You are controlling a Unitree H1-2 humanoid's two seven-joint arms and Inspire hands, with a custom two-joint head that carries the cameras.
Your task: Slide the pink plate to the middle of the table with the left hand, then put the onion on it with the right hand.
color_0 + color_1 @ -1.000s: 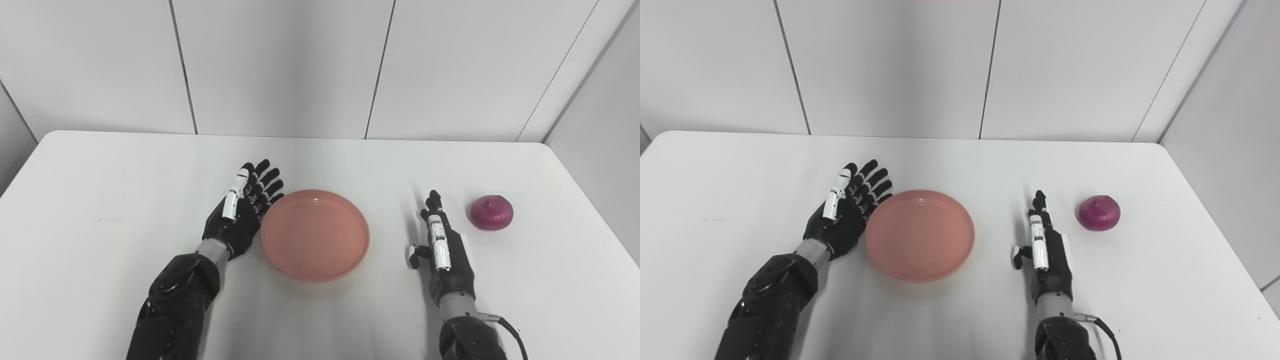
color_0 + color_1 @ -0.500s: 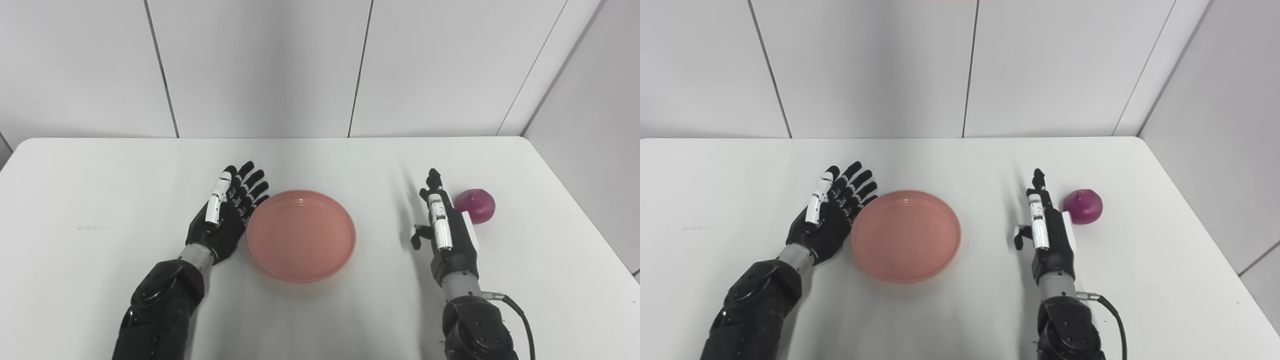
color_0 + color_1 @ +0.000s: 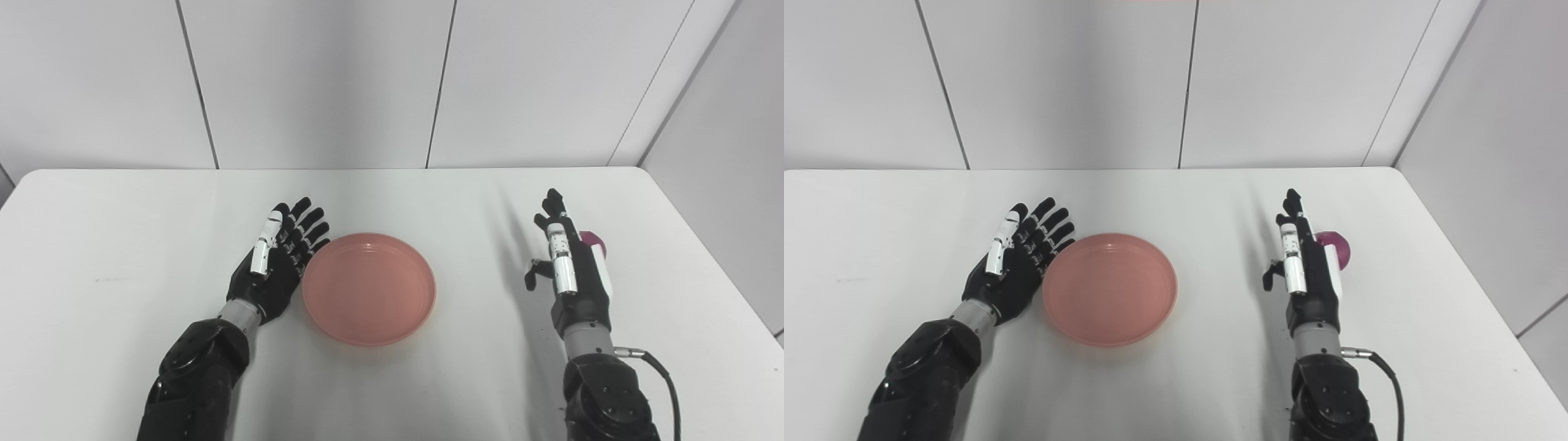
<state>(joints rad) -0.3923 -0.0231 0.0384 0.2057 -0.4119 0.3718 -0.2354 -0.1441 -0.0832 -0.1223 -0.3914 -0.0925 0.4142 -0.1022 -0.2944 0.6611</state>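
Observation:
A round pink plate (image 3: 369,288) lies near the middle of the white table (image 3: 122,233), with nothing on it. My left hand (image 3: 278,263) rests open beside the plate's left rim, fingers stretched out and close to the edge. A purple onion (image 3: 1334,247) sits at the right, mostly hidden behind my right hand (image 3: 1304,269). That hand is raised above the table with fingers straight and together, just left of the onion, holding nothing.
Grey wall panels stand behind the table's far edge. The table's right edge (image 3: 1476,294) runs close to the onion. A black cable (image 3: 664,380) trails from the right forearm.
My right hand has risen and moved forward and right, and now covers most of the onion. The left hand and plate stay put; the camera shifted earlier in the second.

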